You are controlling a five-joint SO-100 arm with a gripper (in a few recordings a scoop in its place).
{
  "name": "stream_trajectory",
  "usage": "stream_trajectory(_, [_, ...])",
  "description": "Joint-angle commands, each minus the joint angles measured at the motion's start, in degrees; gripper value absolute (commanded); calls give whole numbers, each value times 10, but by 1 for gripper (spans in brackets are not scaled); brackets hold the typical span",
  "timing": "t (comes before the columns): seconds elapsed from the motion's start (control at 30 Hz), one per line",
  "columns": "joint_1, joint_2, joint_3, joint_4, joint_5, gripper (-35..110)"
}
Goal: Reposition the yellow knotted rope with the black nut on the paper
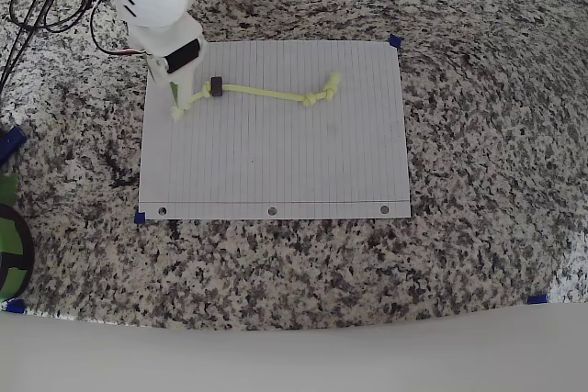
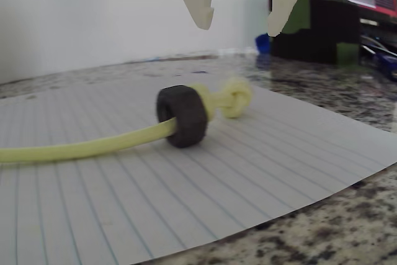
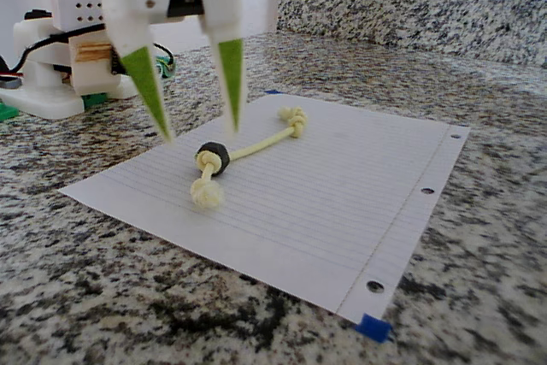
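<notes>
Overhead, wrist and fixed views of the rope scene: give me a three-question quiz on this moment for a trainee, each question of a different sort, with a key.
1. True or false: the end effector is shut on the yellow knotted rope.
2. Multiple choice: where does the black nut sit? A) off the paper on the granite counter; B) on the rope next to one end knot; C) at the rope's middle.
3. Fill in: in the overhead view the paper's three punched holes run along its ____ edge.

Key: 1 false, the fingers stand apart above the rope's nut end, touching nothing. 2 B. 3 bottom.
</notes>
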Motion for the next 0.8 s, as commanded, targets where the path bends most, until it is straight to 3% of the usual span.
stream_trajectory(0.0, [22, -11, -20, -13, 25, 42])
stream_trajectory(0.77, [-34, -54, -17, -42, 16, 39])
